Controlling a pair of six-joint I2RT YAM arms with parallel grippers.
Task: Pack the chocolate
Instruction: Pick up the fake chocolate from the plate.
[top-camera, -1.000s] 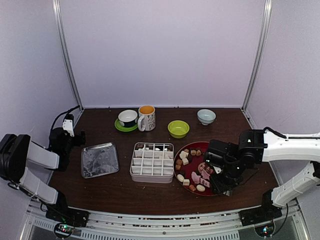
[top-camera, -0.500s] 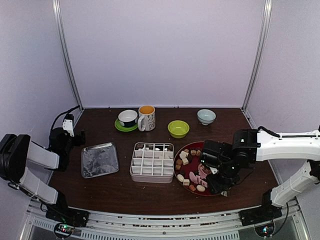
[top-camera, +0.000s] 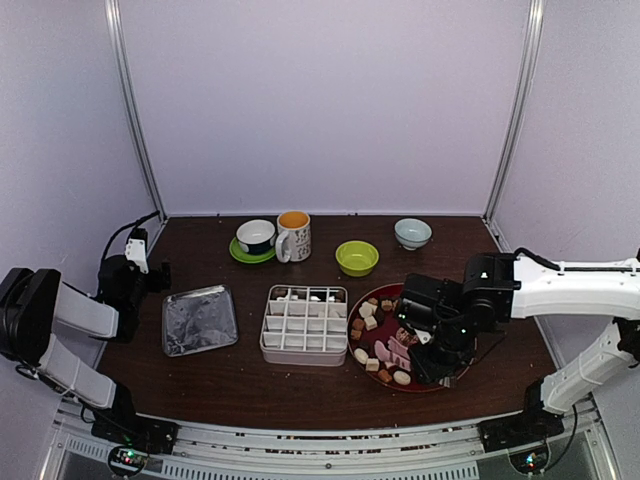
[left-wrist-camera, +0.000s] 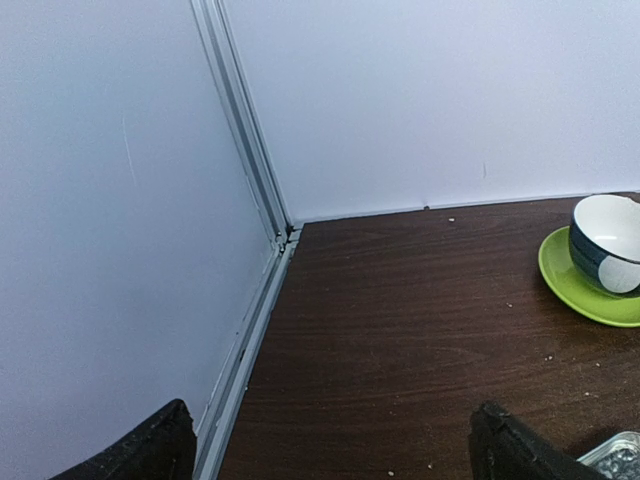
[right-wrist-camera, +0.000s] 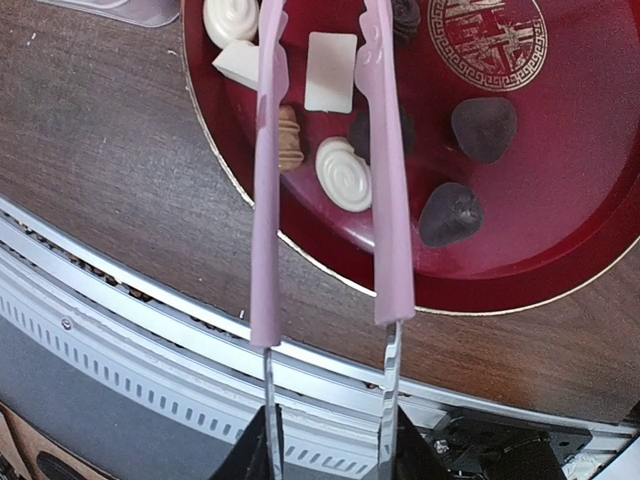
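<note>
A dark wooden table (top-camera: 250, 385) sits inside white walls. The left arm (top-camera: 75, 315) rests well away from the red plate (right-wrist-camera: 560, 200), by the left wall, its jaws spread wide. The right arm (top-camera: 570, 290) reaches over the plate's near rim, its jaws clamped on the metal ends of pink tongs (right-wrist-camera: 385, 200). A white divided box (top-camera: 303, 325) sits just left of the plate, and a foil tray (top-camera: 199, 320) lies to the left of the box. A green bowl (top-camera: 357, 257) stands behind the plate. The chocolate (right-wrist-camera: 343, 174) lies mostly on the plate in white, tan and dark pieces, some between the tong arms. A few pale pieces show in the box's far row. A gold seal (right-wrist-camera: 487, 30) printed on the plate is not legible.
</note>
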